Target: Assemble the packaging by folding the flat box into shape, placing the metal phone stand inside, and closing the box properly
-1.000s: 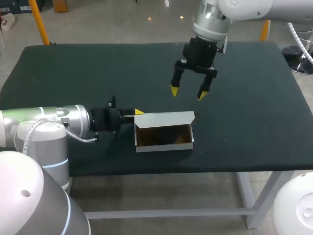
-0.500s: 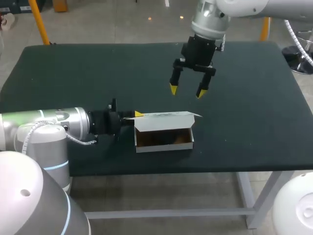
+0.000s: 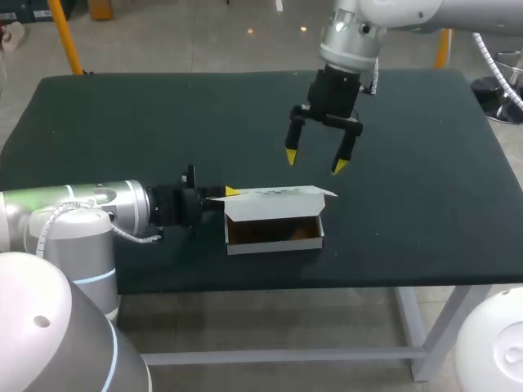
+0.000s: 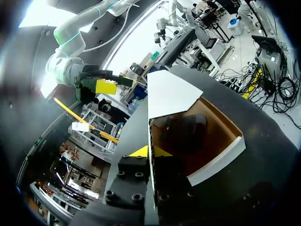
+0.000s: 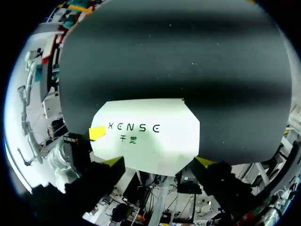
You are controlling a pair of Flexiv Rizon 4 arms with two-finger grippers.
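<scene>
box [image 3: 274,240] | left tool [image 4: 151,151] likely pinching its end | right tool [image 3: 315,162] above

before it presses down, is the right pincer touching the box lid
Apart. The head view shows dark table between the right pincer and the box lid.

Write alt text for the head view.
A white cardboard box sits on a dark table, its lid flap angled over the opening. The left gripper grips its left end, and the right gripper hangs open over the table beyond it.
</scene>
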